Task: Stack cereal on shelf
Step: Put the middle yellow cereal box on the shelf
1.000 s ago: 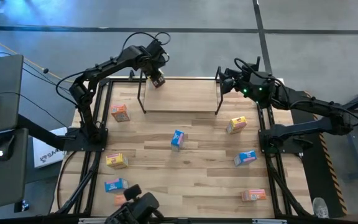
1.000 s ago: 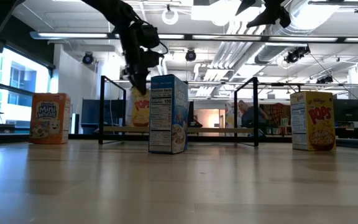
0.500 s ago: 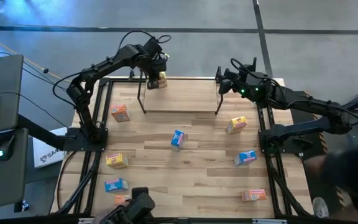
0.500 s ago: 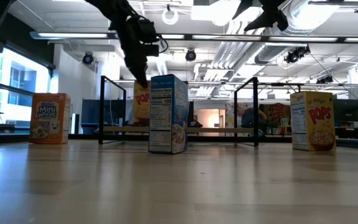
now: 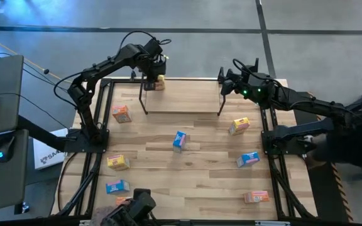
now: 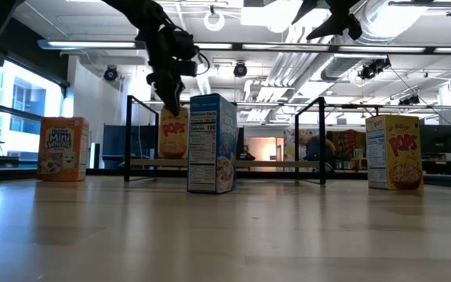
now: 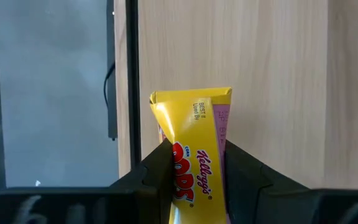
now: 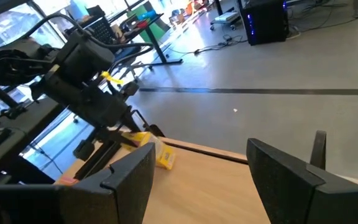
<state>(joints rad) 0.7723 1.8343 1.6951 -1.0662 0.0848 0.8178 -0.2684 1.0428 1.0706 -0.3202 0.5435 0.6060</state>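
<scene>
Holding a yellow Corn Pops box (image 7: pixel 194 146) narrow-face-on: the left gripper (image 7: pixel 194 163) has both fingers (image 7: pixel 158 167) clamped on its broad sides, box long axis running straight out ahead of the fingers, toward the board.

In the low view the same box (image 6: pixel 173 131) hangs upright below the left gripper (image 6: pixel 165 84), at the left end of the shelf (image 6: pixel 224 163). I judge its bottom edge is at or just above the shelf's wooden base; I can't tell whether it is touching. The blue cereal box (image 6: pixel 212 143) in the foreground cuts off its right edge.

High view puts the left gripper (image 5: pixel 157 70) right over the shelf's back left corner (image 5: pixel 144 94), so the remaining travel looks like straight down. The box itself is mostly hidden there under the wrist.

Right gripper (image 5: pixel 226 84) waits by the shelf's right upright, fingers (image 8: pixel 126 177) spread wide, nothing between them.

The other boxes sit loose on the counter (image 5: pixel 200 182), well apart from the shelf. Nearest the left arm is the orange Mini-Wheats box (image 5: pixel 120 113); nearest the right arm is a yellow box (image 5: pixel 238 126). A dark blurred shape covers the high view's right edge; can't identify it.
</scene>
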